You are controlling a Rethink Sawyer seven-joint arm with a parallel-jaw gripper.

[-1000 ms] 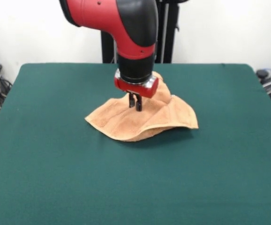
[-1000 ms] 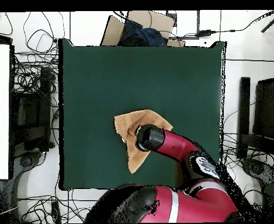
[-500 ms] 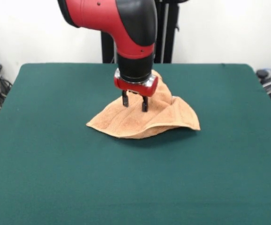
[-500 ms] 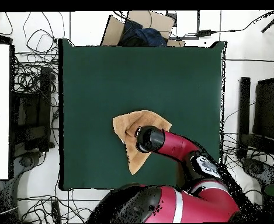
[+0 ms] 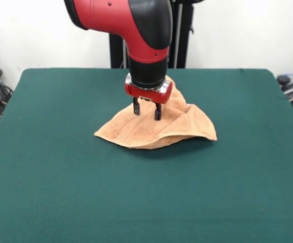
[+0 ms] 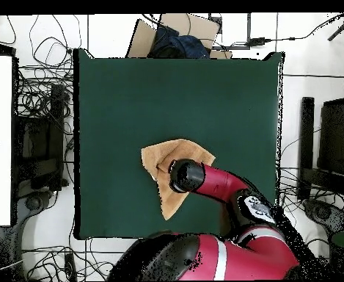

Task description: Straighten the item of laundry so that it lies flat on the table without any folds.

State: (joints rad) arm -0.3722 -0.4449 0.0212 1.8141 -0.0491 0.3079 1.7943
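The peach-orange towel [image 5: 156, 129] lies rumpled and folded over itself on the dark green table [image 5: 60, 192], a little behind its middle. Its front edge curls up off the cloth and a hump rises behind the gripper. My gripper [image 5: 146, 110] hangs straight down just above the towel's middle, open and empty, with the two black fingers apart. In the overhead view the towel [image 6: 163, 158] shows as a rough triangle, partly hidden under the arm's wrist [image 6: 187, 176], which also hides the gripper.
The robot's pedestal [image 5: 179, 35] stands behind the table's far edge. Cables and boxes lie on the floor around the table [image 6: 39, 132]. A cardboard box [image 6: 171, 33] sits beyond the table's far end in the overhead view.
The gripper opened from shut and let go of the towel a second ago. It has since moved slightly sideways. The towel shifted a little right and back in the front view.
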